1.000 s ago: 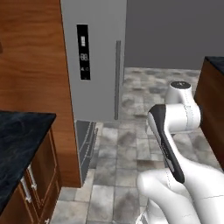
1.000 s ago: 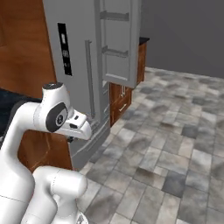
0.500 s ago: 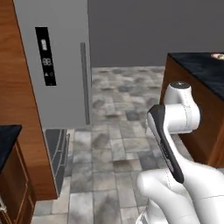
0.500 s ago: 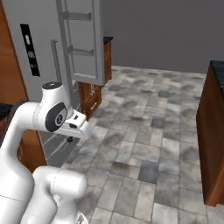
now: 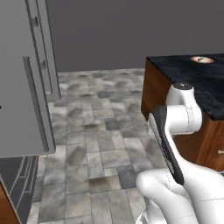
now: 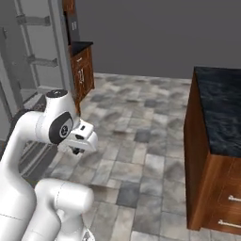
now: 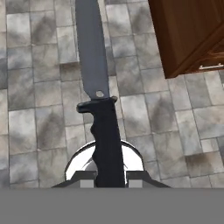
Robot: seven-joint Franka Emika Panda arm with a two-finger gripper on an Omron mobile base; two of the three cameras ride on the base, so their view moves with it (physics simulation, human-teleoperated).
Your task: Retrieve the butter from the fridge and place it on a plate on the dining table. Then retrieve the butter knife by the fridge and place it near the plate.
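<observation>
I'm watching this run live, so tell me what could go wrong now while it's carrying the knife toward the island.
The butter knife sticks far out past the gripper, held only by its handle, so it might clip the dining table during the turn. The plate sits far across the tabletop, so reaching near it may be awkward.

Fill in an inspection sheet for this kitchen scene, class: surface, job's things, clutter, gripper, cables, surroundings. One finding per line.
Surface: dining table with black marbled top and brown wooden base, at the right.
Job's things: butter knife held, dark handle in the gripper, grey blade pointing away over the floor; plate on the far part of the table; what lies on it cannot be told.
Clutter: nothing seen.
Gripper: gripper shut on the knife handle.
Cables: nothing seen.
Surroundings: grey stone-tile floor; grey fridge at the left; wooden cupboard beyond it.
</observation>
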